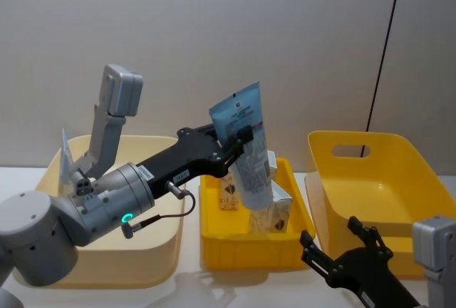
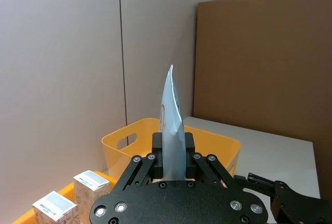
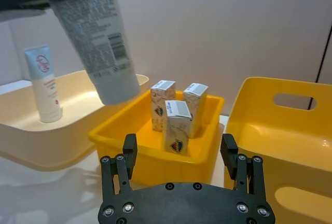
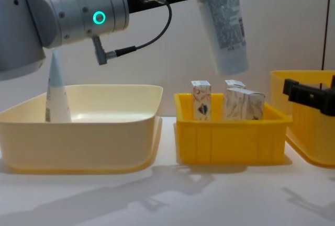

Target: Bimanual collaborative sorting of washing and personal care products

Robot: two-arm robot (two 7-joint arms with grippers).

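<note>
The left end effector (image 1: 240, 137) clamps a pale blue tube (image 1: 249, 169) by its upper half. The tube's fine print is unreadable, with perhaps a barcode. Below it, three marbled cartons (image 3: 176, 125) stand in a small yellow bin (image 1: 214, 247). The right end effector (image 3: 179, 151), spread wide, sits just before that bin. A second tube (image 3: 44, 84) stands well left, in the cream bin (image 1: 160, 251).

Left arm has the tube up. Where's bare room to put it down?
Cream bin: most of its floor is bare, beside the standing tube in its far left corner. Big yellow bin: bare floor, right gripper open in front. Small yellow bin: crowded by three cartons, under the held tube in the left gripper.
</note>
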